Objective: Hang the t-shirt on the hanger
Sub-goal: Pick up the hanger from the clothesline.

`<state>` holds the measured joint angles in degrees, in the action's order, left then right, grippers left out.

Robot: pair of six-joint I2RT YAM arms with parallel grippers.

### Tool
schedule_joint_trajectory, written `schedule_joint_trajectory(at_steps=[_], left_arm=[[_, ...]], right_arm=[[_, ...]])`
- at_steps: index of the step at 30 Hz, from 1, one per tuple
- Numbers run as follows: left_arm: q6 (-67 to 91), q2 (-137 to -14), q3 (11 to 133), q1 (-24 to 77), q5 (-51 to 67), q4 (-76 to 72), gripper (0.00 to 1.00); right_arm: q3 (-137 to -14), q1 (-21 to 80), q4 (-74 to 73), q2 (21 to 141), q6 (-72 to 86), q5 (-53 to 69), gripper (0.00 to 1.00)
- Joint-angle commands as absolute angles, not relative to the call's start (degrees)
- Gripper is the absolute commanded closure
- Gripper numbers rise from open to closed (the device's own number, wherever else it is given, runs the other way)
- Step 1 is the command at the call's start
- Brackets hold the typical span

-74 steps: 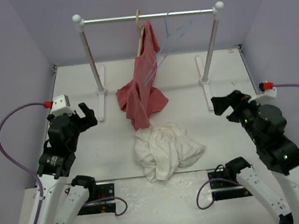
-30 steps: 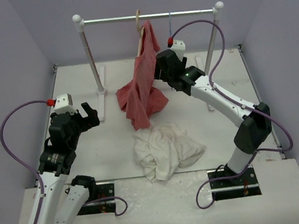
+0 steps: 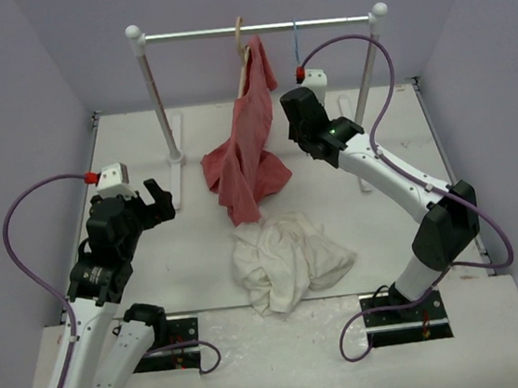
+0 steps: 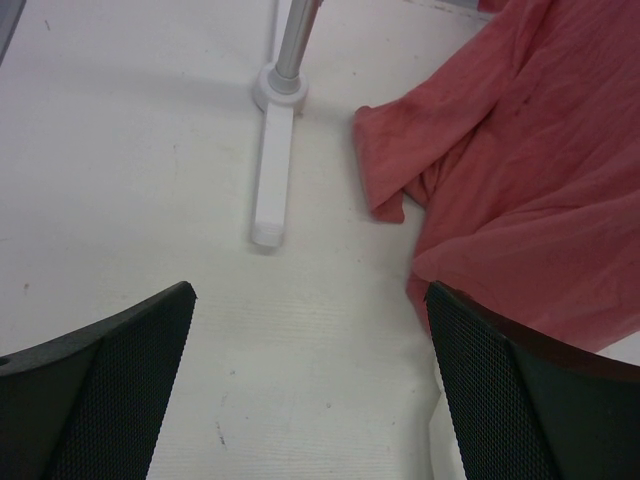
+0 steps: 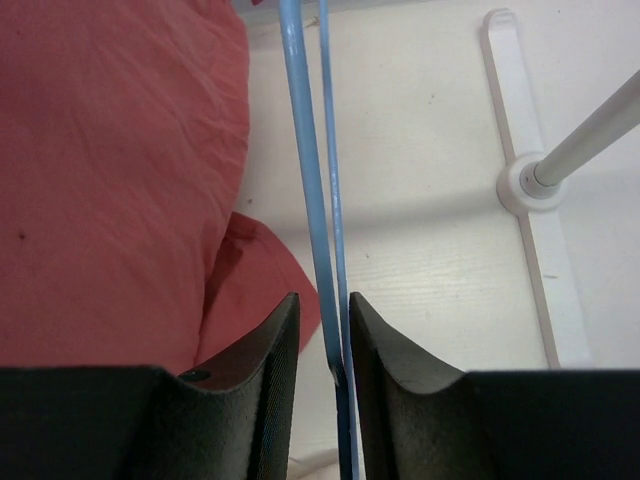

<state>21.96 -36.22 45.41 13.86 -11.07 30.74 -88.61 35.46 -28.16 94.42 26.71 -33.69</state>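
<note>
Right tool (image 3: 291, 113), top view: high under the rail (image 3: 259, 28) at the hanger (image 3: 296, 42), its jaws hidden by the wrist; hanger on the rail by its hook, just beside the red garment (image 3: 245, 153) on the wooden hanger (image 3: 240, 39); t-shirt (image 3: 287, 261) in a crumpled heap on the worktop (image 3: 141, 142), near the front edge, between the two arms and apart from both; left tool (image 3: 155, 198) raised at the left. Left wrist view: left tool (image 4: 308, 295) spread wide over bare worktop, holding nothing, with the red garment (image 4: 520, 150) and the rack foot (image 4: 270, 170) ahead. Right wrist view: right tool (image 5: 322, 310) narrowed around the hanger's (image 5: 308, 150) two blue wires, a sliver of gap on one side; firm pinch or not, impossible to tell. Handling, as judged: hanger light, thin, springy and smooth, likely to swing on its hook and twist in the jaws, so best taken on a straight run close to a bend; t-shirt soft, limp and light, best taken at the collar or a shoulder seam, neither distinguishable in the heap.
</note>
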Motion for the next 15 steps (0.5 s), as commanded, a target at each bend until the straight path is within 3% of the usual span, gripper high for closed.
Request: schedule_joint_trajectory(at_steps=[1,5,15], left_arm=[[21.62,-35.63,45.18,14.38,-10.46,29.00,0.00],[21.62,-35.42,45.18,14.50,-10.46,29.00,0.00],[21.62,-35.36,45.20,14.65,-10.46,28.92,0.00]], right_arm=[[-87.93,35.02,-26.28,92.02,25.17,-35.68,0.73],[-87.90,34.80,-26.54,91.85,24.54,-35.25,0.93],[-86.80,34.80,-26.48,89.31,23.35,-34.09,1.00]])
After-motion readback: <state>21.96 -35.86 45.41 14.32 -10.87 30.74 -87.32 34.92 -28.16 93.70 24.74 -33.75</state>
